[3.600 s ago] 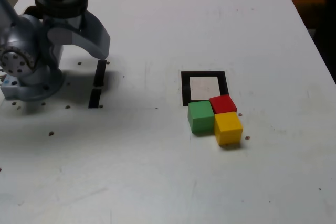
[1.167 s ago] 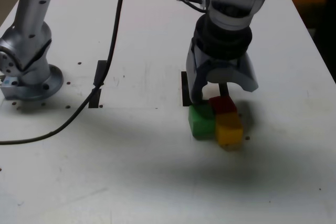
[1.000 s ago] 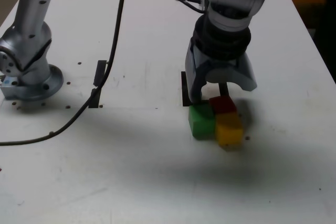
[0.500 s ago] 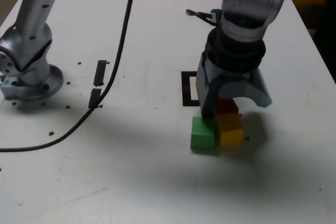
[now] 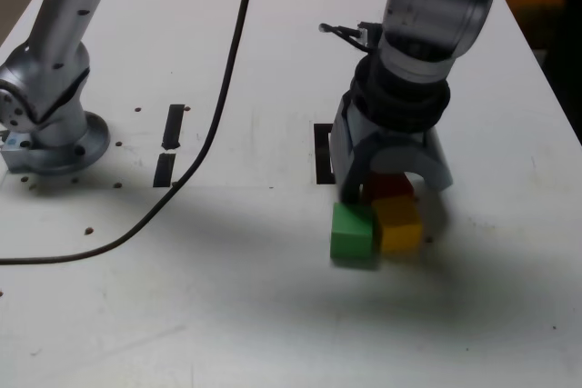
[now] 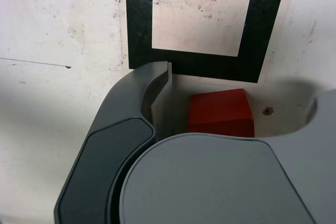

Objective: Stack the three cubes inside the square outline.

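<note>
In the exterior view my gripper (image 5: 391, 186) is down at the table, open, with one jaw on each side of the red cube (image 5: 389, 184). The wrist view shows the red cube (image 6: 220, 113) between the fingers (image 6: 152, 90) with gaps on both sides, so nothing is gripped. Touching the red cube on its near side is the yellow cube (image 5: 400, 223). The green cube (image 5: 353, 232) lies beside the yellow one, just under the jaw on the exterior view's left. The black square outline (image 6: 205, 61) lies right behind the red cube; only its edge (image 5: 320, 154) shows in the exterior view.
The arm's base (image 5: 50, 129) is bolted down at the exterior view's left. A black cable (image 5: 214, 124) runs from the top across the table. Two short black strips (image 5: 171, 138) lie near the base. The table's edge runs down the right.
The gripper has come lower and toward the exterior view's right, over the red cube. The green cube has been pushed toward the table's front. The jaws stand slightly narrower.
</note>
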Action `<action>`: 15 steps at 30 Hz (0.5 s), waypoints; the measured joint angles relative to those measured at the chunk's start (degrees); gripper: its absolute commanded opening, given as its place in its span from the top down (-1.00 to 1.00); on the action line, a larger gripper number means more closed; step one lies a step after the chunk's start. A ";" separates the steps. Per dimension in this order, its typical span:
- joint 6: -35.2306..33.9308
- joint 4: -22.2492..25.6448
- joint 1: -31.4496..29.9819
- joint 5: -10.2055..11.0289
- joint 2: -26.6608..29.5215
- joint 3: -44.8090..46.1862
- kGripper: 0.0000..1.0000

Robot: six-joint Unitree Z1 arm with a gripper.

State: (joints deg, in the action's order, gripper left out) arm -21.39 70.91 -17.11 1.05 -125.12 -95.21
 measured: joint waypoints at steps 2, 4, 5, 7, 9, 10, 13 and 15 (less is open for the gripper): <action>-0.23 0.06 0.00 0.41 0.00 0.01 -0.40; -0.34 0.07 0.00 0.72 0.00 0.03 -0.28; -0.39 0.07 0.00 0.89 0.00 0.03 -0.18; -0.54 0.17 0.00 1.73 0.00 0.03 0.08; -0.65 0.27 0.00 2.52 0.01 -0.08 0.23; -0.66 0.28 0.00 2.62 0.01 -0.15 0.28; -0.66 0.40 0.00 3.05 0.01 -0.57 0.41; -0.65 0.51 0.00 3.28 0.01 -0.89 0.50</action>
State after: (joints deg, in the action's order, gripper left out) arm -22.04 71.42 -17.11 4.33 -125.11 -96.09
